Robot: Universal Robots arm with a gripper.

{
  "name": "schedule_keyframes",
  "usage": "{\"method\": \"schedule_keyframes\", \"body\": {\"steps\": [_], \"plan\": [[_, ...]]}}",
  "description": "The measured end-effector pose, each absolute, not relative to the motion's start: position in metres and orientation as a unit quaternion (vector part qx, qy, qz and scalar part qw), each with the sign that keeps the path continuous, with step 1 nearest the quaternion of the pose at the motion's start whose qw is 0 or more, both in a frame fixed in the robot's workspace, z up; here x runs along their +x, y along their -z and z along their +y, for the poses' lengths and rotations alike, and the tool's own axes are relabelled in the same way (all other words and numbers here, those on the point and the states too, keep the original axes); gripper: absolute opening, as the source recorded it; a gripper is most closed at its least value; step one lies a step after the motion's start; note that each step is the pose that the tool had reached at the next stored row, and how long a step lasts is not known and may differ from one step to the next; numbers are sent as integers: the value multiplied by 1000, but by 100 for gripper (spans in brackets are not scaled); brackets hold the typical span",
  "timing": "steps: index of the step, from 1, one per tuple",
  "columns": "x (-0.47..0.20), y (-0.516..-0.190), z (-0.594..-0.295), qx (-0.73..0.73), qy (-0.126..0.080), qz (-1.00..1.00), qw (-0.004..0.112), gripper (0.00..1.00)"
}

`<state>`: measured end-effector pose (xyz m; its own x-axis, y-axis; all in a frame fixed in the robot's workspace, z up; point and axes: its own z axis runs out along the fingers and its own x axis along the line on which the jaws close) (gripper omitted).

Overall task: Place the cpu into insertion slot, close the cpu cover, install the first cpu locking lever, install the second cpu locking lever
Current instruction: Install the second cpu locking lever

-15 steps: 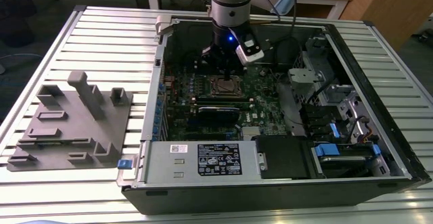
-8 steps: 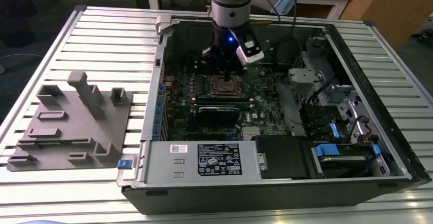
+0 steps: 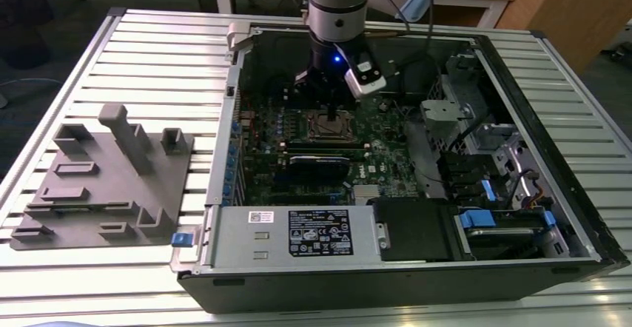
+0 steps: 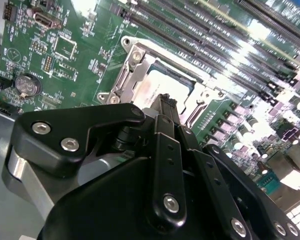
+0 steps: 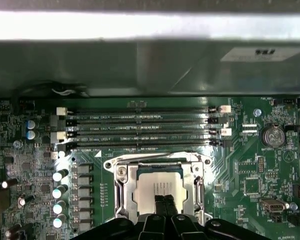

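Note:
The cpu (image 5: 157, 181) (image 4: 165, 86) lies flat in the insertion slot (image 3: 329, 126) on the green board, its pale metal top showing. The cpu cover (image 5: 124, 184) (image 4: 134, 75) is down around it, a silvery frame with the chip in its window. A thin metal lever (image 5: 201, 186) (image 4: 194, 116) runs along one side of the socket; I cannot tell whether it is latched. My gripper (image 5: 165, 199) (image 4: 166, 100) (image 3: 329, 109) hangs just over the chip's edge. Its black fingers are pressed together, shut, with nothing between them.
Long memory slots (image 5: 140, 131) lie beyond the socket, with a coin battery (image 5: 273, 136) off to one side. The open computer case (image 3: 229, 120) walls in the board. A power supply (image 3: 296, 232) sits at its front, and a grey fixture plate (image 3: 99, 186) is at the exterior view's left.

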<state>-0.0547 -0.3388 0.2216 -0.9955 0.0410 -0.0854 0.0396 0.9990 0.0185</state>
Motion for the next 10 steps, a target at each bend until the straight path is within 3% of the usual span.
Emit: {"method": "schedule_keyframes", "body": {"steps": [10], "plan": [[-55,-222,-349,20,-8,999,43,11]]}}
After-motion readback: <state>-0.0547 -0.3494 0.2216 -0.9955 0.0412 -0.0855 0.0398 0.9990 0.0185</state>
